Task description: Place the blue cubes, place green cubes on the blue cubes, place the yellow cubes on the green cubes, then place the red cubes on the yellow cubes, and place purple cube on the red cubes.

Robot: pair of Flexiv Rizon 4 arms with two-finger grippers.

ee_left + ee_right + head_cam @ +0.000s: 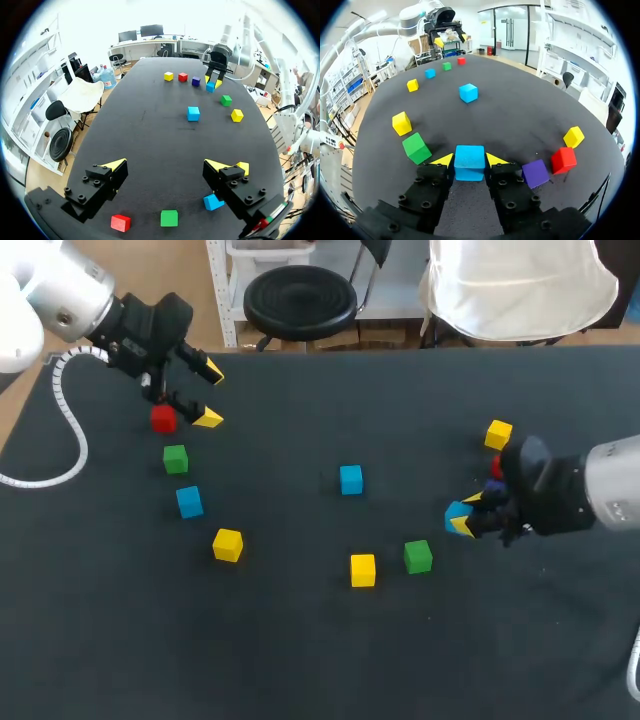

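Your right arm [612, 495] comes in low from the right edge of the table [300, 660], its wrist slanting down and its fingers pointing left. The right gripper [469, 161] has both yellow tips pressed against opposite sides of the held blue cube [469, 155], so it is clamped on that cube. You cannot tell whether the cube rests on the table or sits just off it. The cube is on the right side of the table. Just beyond it, farther and to the right, are a purple cube [536, 173], then a red cube [563, 160], then a yellow cube [574, 136]. A green cube [418, 556] sits close on its near-left side.

Your left arm [60, 295] enters from the far left corner and slopes down toward the table. The left gripper [210, 394] has its fingers spread wide apart with nothing between them. A second red cube [163, 419] lies just beside its nearer finger. From there a second green cube [175, 459], a left blue cube [189, 501] and a left yellow cube [227, 544] trail toward the near side. A middle blue cube [350, 479] stands alone at the table's centre, and a near yellow cube [362, 569] lies just left of the green cube.
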